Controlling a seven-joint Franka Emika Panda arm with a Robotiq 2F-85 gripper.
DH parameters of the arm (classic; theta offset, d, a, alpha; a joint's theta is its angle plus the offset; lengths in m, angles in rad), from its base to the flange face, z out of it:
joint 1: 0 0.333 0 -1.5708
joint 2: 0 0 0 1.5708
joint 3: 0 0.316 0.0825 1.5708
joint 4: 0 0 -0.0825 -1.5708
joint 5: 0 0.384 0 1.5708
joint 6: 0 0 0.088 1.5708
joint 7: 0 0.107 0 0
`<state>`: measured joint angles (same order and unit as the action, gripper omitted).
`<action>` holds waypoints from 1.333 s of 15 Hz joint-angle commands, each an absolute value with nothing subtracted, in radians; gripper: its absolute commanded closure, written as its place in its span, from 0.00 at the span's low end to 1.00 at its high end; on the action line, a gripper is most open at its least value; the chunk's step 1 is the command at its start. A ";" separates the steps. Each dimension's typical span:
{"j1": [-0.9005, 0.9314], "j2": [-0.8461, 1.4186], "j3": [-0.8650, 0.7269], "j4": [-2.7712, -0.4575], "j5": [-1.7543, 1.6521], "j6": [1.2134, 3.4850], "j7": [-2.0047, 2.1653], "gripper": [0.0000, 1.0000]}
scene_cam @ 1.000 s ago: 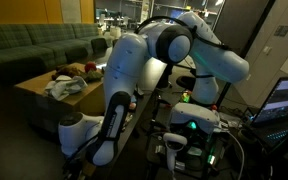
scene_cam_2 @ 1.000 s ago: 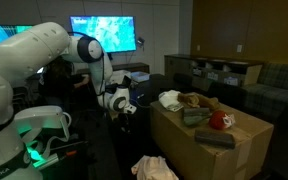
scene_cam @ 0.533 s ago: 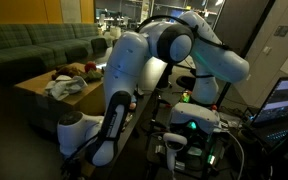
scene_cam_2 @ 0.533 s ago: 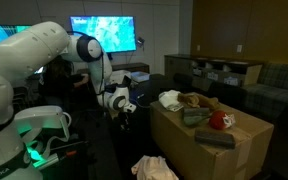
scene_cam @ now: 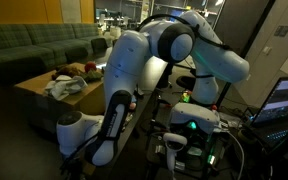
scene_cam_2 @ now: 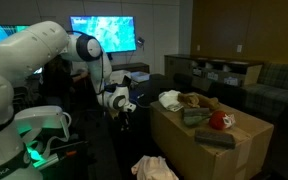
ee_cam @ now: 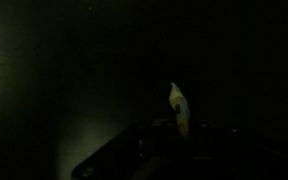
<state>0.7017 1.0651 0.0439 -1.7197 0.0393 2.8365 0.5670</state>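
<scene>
Claw (scene_cam_2: 123, 113), fingers newly together, near one box (scene_cam_2: 199, 150) with one red ball (scene_cam_2: 218, 121)

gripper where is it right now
In an exterior view the gripper hangs low just off the cardboard box end facing the robot, nearest the white cloth on it.

Glossy white rounded arm (scene_cam: 134, 65), black joints, dark gripper (scene_cam_2: 123, 112).

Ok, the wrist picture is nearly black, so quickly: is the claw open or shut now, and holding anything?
Claw: closed. Whether it holds the pale yellowish sliver in the wrist view cannot be told.
</scene>
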 commanded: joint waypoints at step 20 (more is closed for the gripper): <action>0.409 0.281 0.061 -1.951 -0.112 2.126 0.443 0.97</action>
<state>0.4866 0.3400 0.0459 -1.9591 -0.0836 2.1614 0.4475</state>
